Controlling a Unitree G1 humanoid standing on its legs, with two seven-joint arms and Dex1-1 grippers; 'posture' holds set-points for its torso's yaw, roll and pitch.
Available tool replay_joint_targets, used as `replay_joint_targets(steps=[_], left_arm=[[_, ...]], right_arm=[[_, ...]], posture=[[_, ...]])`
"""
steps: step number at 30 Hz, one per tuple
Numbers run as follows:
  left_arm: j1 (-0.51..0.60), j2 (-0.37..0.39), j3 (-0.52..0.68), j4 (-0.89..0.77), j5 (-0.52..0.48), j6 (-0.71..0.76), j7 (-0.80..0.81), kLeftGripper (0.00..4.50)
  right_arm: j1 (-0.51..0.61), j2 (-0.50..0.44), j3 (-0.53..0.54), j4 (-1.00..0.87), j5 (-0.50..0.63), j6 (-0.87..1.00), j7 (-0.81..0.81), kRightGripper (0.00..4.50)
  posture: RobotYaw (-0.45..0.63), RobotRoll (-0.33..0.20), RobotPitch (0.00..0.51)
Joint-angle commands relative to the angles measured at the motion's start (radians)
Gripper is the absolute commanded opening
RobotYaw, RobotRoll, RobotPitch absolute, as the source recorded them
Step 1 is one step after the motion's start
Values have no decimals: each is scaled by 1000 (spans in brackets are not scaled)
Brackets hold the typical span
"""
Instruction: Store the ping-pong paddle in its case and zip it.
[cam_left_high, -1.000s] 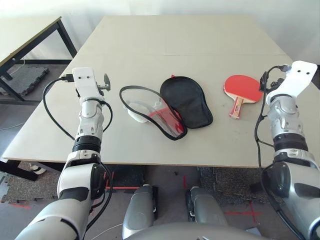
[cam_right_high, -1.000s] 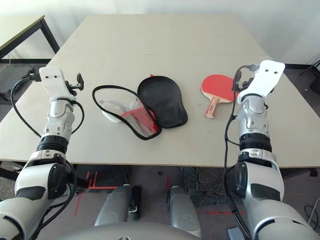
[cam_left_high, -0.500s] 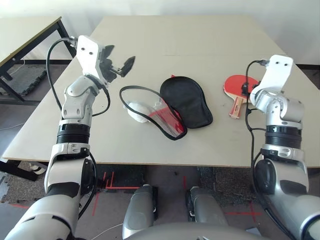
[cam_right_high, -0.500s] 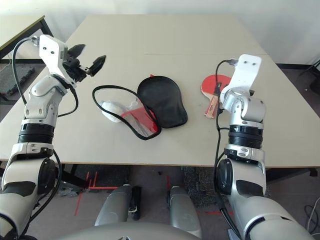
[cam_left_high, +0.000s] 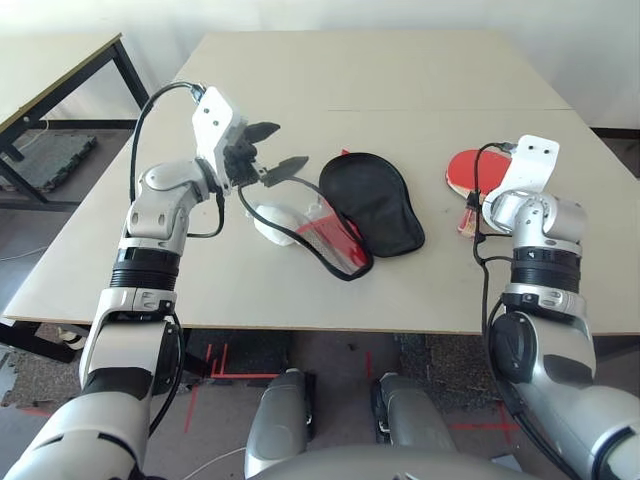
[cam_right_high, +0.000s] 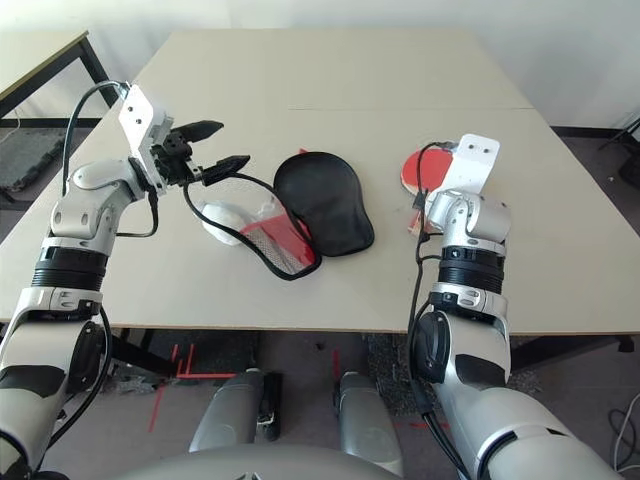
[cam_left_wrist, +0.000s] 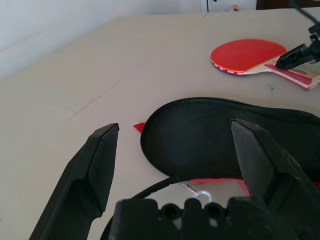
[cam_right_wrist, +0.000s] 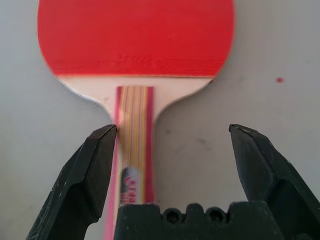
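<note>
Beige table (cam_left_high: 400, 80), black-framed side table (cam_left_high: 60, 75), white wall (cam_left_high: 300, 12)

Red ping-pong paddle (cam_left_high: 478, 172) lies flat, apart from the unzipped case (cam_left_high: 372, 203).

Matt red rubber paddle (cam_right_wrist: 135, 35), wooden handle

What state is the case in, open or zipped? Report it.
Open. The case lies unzipped on the table, its black face folded back and its zipper edge looping wide, with the ping-pong paddle lying apart outside it.
</note>
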Motion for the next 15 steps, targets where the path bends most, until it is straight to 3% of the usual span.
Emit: replay_joint_targets(steps=[1,3,6,12,15], left_arm=[[20,20,-9,-32,-1,25,-16,4500],[27,24,-10,-41,-1,34,-19,4500],[36,28,-10,-54,1,45,-19,4500],[62,49,-17,-84,5,69,-37,4500],[67,55,-16,-93,4,79,-42,4500]], right_arm=[[-21,10,-9,58,3,-20,11,4472],[-28,12,-6,83,5,-30,18,4308],[-34,13,-3,114,3,-47,24,3631],[-39,15,-1,148,5,-49,34,1292],[-43,9,23,119,-4,-48,48,1101]], posture=[[66,0,66],[71,0,67],[75,0,67],[83,0,71],[82,0,72]])
